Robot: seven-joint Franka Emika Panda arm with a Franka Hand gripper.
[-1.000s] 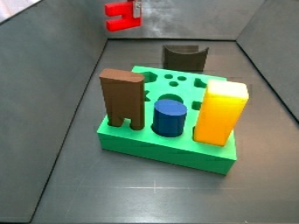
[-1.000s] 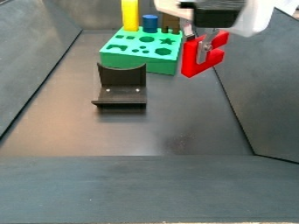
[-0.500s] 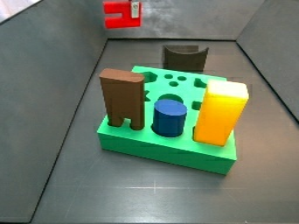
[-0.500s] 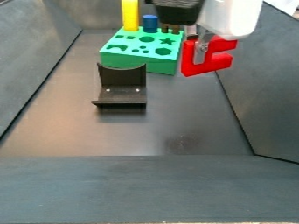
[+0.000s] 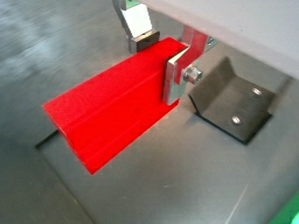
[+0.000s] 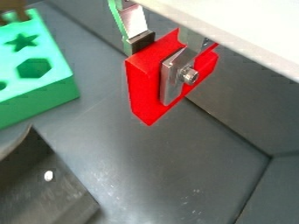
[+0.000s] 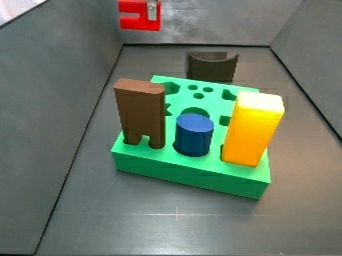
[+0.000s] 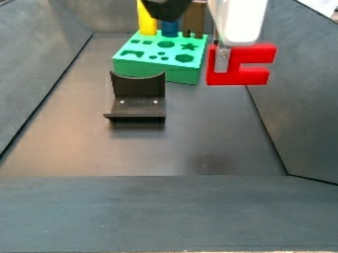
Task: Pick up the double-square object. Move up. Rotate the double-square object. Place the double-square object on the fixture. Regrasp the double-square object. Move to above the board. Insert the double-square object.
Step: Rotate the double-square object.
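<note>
Above and beside the fixture [image 8: 136, 96], hand [image 8: 238, 40] clamps the red piece [image 8: 240, 65] w/ thin hold; rotating may slip it.

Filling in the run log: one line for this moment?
end effector: shut on double-square object | held in air | fixture: empty | board: not reached

Robot test cell — dark walled bin, gripper [image 8: 239, 44], green board [image 7: 187, 160]
</note>
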